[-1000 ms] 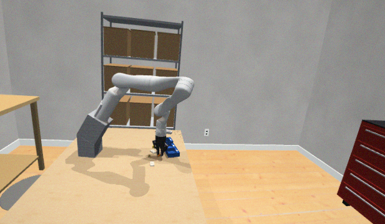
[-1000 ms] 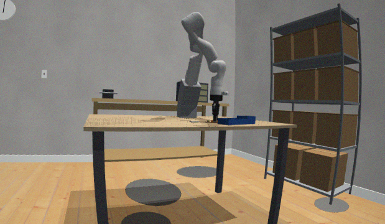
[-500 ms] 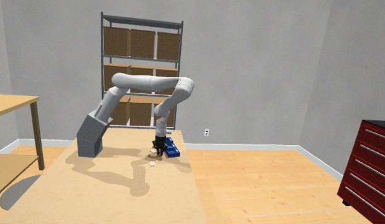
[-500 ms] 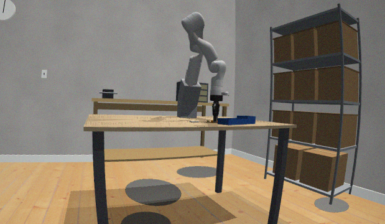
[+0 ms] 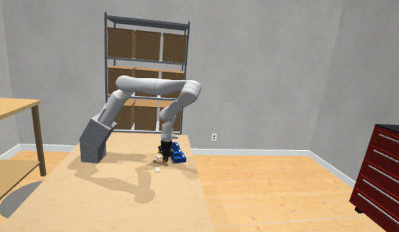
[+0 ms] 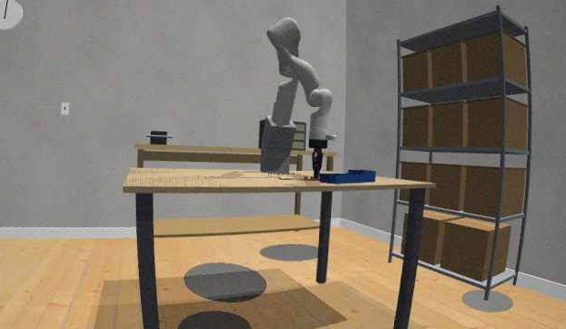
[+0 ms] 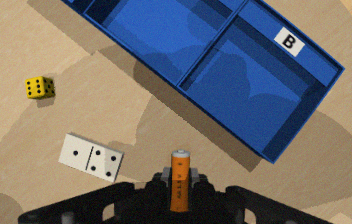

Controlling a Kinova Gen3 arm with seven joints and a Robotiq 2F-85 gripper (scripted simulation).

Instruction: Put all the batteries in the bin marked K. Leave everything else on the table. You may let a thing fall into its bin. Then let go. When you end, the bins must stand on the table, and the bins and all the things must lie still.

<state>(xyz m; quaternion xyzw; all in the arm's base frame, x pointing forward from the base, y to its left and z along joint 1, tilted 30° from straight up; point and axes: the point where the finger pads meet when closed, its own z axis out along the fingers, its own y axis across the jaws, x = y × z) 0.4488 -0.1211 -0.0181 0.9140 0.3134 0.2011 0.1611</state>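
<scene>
My gripper (image 7: 180,179) (image 5: 165,158) (image 6: 316,175) is down at the table and shut on an orange battery (image 7: 179,180), which lies lengthwise between the fingers. Just beyond it stands a blue bin (image 7: 257,85) (image 5: 178,154) (image 6: 347,176) with several compartments. The nearest compartment bears the label B (image 7: 289,41). No K label shows in the wrist view. In the top and exterior views the battery is hidden by the fingers.
A white domino (image 7: 91,156) (image 5: 157,169) lies left of the gripper. A yellow die (image 7: 39,87) lies farther left. The arm's grey base (image 5: 93,142) stands at the table's back left. The table's right edge runs just beyond the bin.
</scene>
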